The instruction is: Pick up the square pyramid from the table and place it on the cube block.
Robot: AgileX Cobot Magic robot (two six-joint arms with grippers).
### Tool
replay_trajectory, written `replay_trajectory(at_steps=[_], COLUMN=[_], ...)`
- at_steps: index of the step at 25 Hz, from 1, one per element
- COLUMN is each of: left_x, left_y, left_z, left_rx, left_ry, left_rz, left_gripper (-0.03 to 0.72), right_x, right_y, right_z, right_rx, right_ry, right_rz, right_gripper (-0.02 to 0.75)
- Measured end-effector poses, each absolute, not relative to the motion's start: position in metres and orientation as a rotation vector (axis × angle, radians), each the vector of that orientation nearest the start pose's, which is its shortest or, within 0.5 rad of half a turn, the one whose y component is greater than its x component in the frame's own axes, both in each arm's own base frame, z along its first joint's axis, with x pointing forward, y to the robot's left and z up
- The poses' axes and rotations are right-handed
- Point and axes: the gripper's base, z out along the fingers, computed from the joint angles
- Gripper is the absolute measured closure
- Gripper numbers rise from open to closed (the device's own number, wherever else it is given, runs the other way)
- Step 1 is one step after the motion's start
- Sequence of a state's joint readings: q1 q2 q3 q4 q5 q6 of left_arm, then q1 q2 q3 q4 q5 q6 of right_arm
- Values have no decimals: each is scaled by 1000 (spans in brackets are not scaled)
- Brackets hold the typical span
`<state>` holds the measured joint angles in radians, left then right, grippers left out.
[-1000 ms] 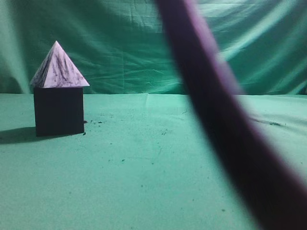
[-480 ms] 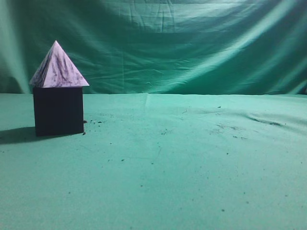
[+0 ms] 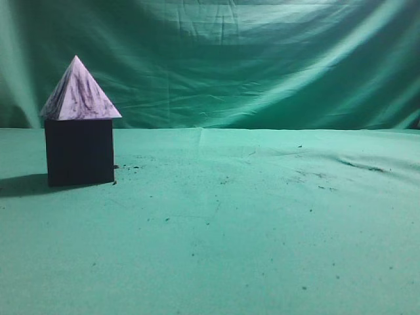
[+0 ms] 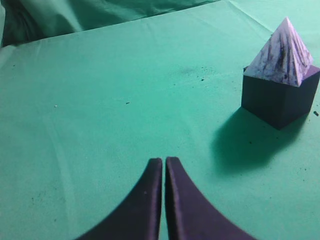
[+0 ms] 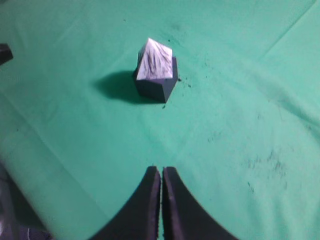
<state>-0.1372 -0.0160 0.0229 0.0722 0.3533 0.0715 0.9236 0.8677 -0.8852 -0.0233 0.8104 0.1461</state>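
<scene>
The left pincer [image 4: 163, 162] is hanging clenched above the surface [image 4: 110, 100], its two dark curved fingers [image 4: 145, 200] pressing together with only a hairline slit between them and nothing caught there. It is hovering over bare green cloth, well apart from the blocks, which are sitting ahead of it and off to its right.

The right pincer [image 5: 161, 171] is also clenched on nothing, its dark fingers [image 5: 177, 210] meeting tip to tip over the green cloth. The blocks are lying well ahead of it, slightly to the left of its centre line.

Moving outward, the square pyramid [image 3: 80, 92] is resting on top of the cube block [image 3: 79, 151], point up, its base sitting flat on the cube's top face and roughly matching it in width. The pyramid is pale lavender-white with dark streaks; the cube is very dark and matte. Seen from the left wrist, the pyramid [image 4: 283, 54] is sitting upright on the cube [image 4: 278, 99]; from the right wrist, pyramid [image 5: 155, 60] and cube [image 5: 156, 87] are appearing as one small stack.

The stack is standing at the left side of the exterior view, casting a dark shadow [image 3: 23, 185] leftward across the cloth. Small dark specks [image 3: 308, 177] are scattering over the cloth to the right, and a wrinkled green backdrop [image 3: 249, 59] is hanging behind. Neither arm is showing in the exterior view.
</scene>
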Motion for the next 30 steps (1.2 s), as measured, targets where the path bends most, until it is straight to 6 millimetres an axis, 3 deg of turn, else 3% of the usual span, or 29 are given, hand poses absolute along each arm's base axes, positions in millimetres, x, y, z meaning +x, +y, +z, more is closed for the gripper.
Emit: replay_trajectory(at_steps=[5,11,18,24,30], left_x=[53,53,53,53,53], left_y=[-5,-5,-5,-5,-5], left_z=[175,175,175,175,175], left_rx=[237,237,237,237,237], left_ry=[1828,1828,1828,1828,1828], left_rz=[24,24,24,24,24], left_gripper=[688,688,688,688,688], right_x=[83,78,70,51,36], right_y=[104,89,50,18,3], right_z=[359,356,329,307,276], right_rx=[-889,-873,-631,-395,-236], right_ry=[2117,2006,1825,1741,1635], right_rz=[505,467,388,257,117], right_gripper=[738,738,738,738,738])
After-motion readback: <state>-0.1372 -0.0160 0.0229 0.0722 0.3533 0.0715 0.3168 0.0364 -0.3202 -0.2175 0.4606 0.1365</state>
